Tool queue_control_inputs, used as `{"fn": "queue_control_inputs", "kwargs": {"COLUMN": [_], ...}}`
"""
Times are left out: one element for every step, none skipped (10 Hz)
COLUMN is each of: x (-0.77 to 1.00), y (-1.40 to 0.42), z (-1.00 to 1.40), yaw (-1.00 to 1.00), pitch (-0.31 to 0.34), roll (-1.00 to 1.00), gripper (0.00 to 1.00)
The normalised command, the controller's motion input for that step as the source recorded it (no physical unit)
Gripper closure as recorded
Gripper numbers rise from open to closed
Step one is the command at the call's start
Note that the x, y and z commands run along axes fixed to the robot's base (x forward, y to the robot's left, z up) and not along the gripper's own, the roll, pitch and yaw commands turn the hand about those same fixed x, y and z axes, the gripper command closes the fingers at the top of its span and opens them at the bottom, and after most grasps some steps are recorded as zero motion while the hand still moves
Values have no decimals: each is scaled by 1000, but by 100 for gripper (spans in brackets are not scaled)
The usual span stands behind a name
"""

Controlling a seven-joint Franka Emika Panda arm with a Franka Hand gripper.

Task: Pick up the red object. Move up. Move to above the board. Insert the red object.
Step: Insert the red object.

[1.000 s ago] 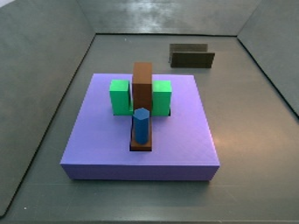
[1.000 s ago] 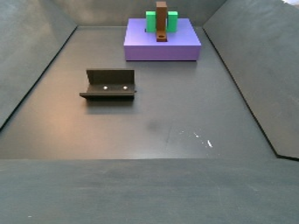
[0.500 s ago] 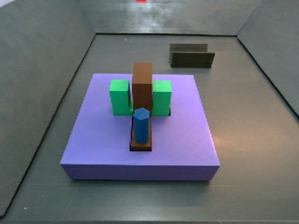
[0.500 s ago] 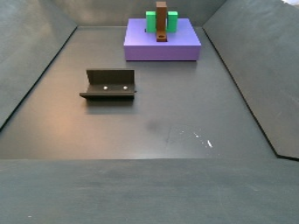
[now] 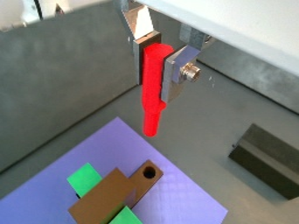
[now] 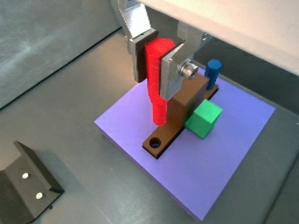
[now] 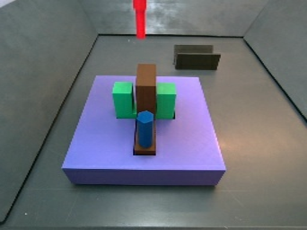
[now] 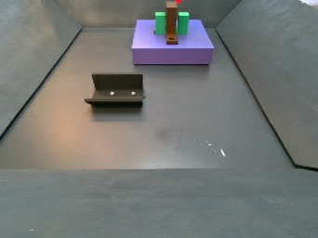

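Only the wrist views show the pincer (image 6: pixel 159 54); it is clamped on the red object (image 6: pixel 156 80), high above the board (image 6: pixel 177 116).

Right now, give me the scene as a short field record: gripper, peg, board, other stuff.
gripper: shut on the red peg, high above the purple slab
red peg: held upright, tip clear of the board
board: brown bar on the purple slab, open hole at one end
blue peg: upright in the board's other end
green blocks: one either side of the board
fixture: on the floor, apart from the slab
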Motion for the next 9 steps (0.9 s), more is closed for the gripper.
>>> {"fn": "queue_control_inputs", "kwargs": {"x": [131, 111, 111, 86, 131, 169, 183, 174, 83], "y": [-46, -14, 0, 0, 0, -11, 0, 0, 0], "z": [-546, -463, -434, -383, -397, -369, -334, -314, -280], "yaw": [-69, -60, -20, -11, -40, -40, -40, -31, -3], "pitch": [0, 0, 0, 0, 0, 0, 0, 0, 0], "roll": [87, 109, 109, 71, 4, 0, 0, -9, -16], "gripper": [100, 100, 100, 100, 100, 100, 100, 100, 100]}}
